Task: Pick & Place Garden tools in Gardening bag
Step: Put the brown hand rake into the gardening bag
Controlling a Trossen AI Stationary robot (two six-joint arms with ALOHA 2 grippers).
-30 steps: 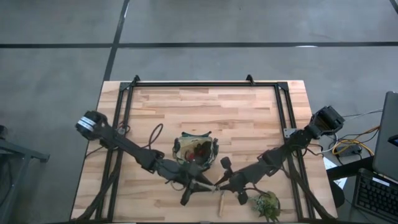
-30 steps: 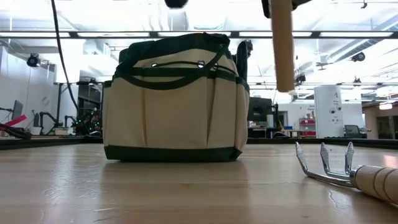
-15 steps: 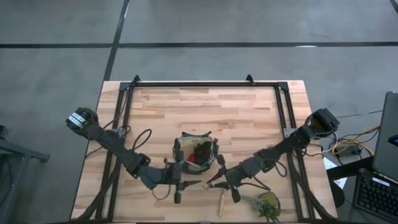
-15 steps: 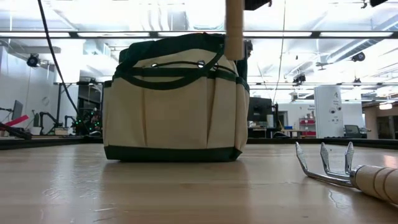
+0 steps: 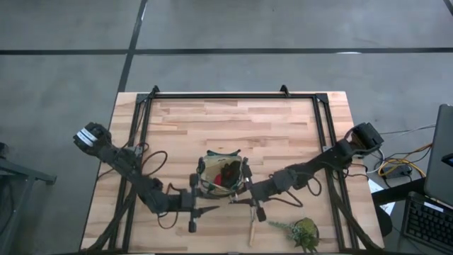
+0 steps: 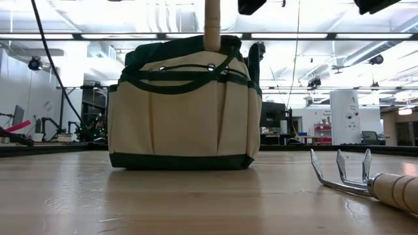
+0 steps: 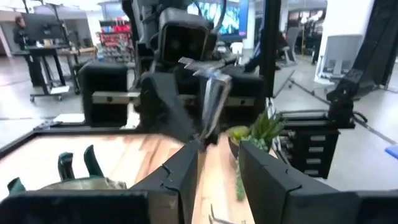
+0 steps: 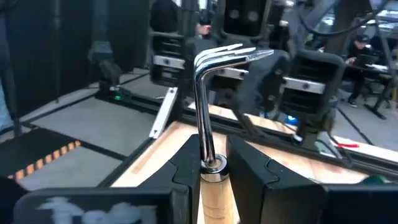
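The wooden table carries the gardening bag, a rake and a plant clump.

A robotics lab: bare concrete floor, equipment racks, ceiling strip lights.

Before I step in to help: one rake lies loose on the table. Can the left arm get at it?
Probably yes: the left tool is open and empty, and the rake lies in the open on bare table, though nearer the right arm.

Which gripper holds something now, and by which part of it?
The right gripper holds a rake tool at the top of its wooden handle, by the metal collar. The left gripper holds nothing.
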